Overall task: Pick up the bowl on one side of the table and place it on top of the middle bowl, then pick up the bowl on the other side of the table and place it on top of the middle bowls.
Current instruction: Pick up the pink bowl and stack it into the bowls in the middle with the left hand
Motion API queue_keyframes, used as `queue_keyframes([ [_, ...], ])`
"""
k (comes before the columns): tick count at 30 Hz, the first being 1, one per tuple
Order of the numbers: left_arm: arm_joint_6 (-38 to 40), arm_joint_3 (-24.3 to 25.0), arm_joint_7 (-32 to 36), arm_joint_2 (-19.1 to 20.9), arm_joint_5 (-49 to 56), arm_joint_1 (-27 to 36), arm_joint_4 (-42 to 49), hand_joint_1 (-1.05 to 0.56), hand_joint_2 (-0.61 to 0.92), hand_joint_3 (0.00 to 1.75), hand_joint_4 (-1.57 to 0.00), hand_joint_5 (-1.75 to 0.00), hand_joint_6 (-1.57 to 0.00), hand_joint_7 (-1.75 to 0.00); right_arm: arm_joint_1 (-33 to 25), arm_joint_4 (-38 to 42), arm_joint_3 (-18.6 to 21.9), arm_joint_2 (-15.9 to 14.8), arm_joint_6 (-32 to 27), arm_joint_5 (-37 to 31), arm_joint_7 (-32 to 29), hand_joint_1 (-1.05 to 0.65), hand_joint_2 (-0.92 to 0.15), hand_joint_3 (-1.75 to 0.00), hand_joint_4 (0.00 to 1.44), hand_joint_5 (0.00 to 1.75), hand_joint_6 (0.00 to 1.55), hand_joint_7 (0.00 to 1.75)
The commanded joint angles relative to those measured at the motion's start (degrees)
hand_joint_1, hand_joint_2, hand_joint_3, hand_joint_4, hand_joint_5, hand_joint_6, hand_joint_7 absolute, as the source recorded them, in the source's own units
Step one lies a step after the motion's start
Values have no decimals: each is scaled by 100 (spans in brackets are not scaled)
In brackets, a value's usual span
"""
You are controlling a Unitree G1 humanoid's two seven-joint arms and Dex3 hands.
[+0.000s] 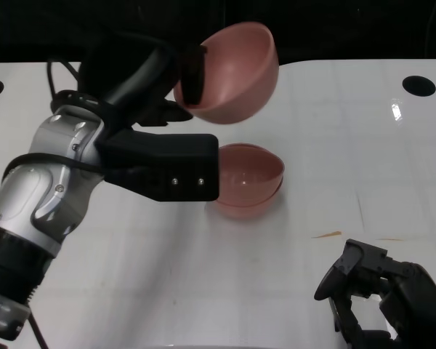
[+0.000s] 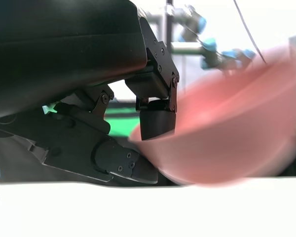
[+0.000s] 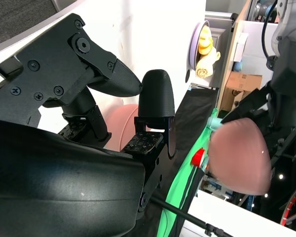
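**Pink bowl held above the stack**

The left hand (image 1: 176, 83) grips a pink bowl (image 1: 236, 73) by its rim, tilted, raised above the stacked bowls (image 1: 248, 180) on the white table (image 1: 349, 145). The right hand (image 1: 381, 298) rests low, fingers closed, holding nothing.

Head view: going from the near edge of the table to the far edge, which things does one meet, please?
Right hand → stacked bowls → held bowl, lifted by the left hand.

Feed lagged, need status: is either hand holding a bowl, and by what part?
The left hand pinches a pink bowl by its rim, lifted above the stack. The right hand holds nothing.
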State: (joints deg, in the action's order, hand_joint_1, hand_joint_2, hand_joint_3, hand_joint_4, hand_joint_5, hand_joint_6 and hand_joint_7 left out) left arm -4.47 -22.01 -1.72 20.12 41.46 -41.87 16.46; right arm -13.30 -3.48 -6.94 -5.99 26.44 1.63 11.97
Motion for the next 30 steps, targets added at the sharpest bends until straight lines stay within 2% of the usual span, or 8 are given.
queue_keyframes([
  [1, -93, 65, -434, -57, -352, -173, 114, -25, 91, 20, -87, -175, -73, -174, 8, 38, 35, 25, -13, 1, -30, -18, -44, -132, 84, 175, 77, 148],
  [5, -192, 29, -651, -168, -524, -229, 242, -24, 73, 50, -88, -175, -72, -170, 4, 18, 25, 38, -68, -2, -28, -18, -43, -133, 85, 175, 77, 148],
  [9, -344, -58, -610, -287, -470, -228, 407, -25, 68, 58, -88, -175, -71, -170, -6, 15, 27, 49, -70, 12, -13, -19, -43, -133, 86, 175, 78, 148],
  [12, -233, -162, -591, -379, -305, -214, 456, -25, 69, 61, -82, -175, -75, -140, -4, 33, 39, 45, -36, 3, -7, -18, -43, -134, 85, 175, 77, 148],
  [14, -260, -230, -525, -421, -222, -221, 596, -25, 69, 63, -82, -175, -76, -133, -5, 30, 41, 48, -38, -24, -23, -19, -43, -134, 85, 175, 77, 148],
  [24, -450, -566, -362, -375, 227, -239, 1203, -32, 91, 3, -77, -169, -105, -37, -35, -48, 7, 91, -89, -64, -57, -18, -43, -135, 85, 175, 78, 148],
  [27, -516, -624, -318, -368, 286, -225, 1375, -33, 91, 2, -79, -161, -108, -29, -36, -73, 18, 98, -113, -68, -47, -17, -43, -135, 85, 175, 78, 148],
  [30, -550, -687, -236, -366, 381, -208, 1555, -36, 92, 3, -77, -170, -109, -23, -53, -105, 28, 98, -136, -61, -46, -18, -42, -135, 85, 175, 78, 148],
])
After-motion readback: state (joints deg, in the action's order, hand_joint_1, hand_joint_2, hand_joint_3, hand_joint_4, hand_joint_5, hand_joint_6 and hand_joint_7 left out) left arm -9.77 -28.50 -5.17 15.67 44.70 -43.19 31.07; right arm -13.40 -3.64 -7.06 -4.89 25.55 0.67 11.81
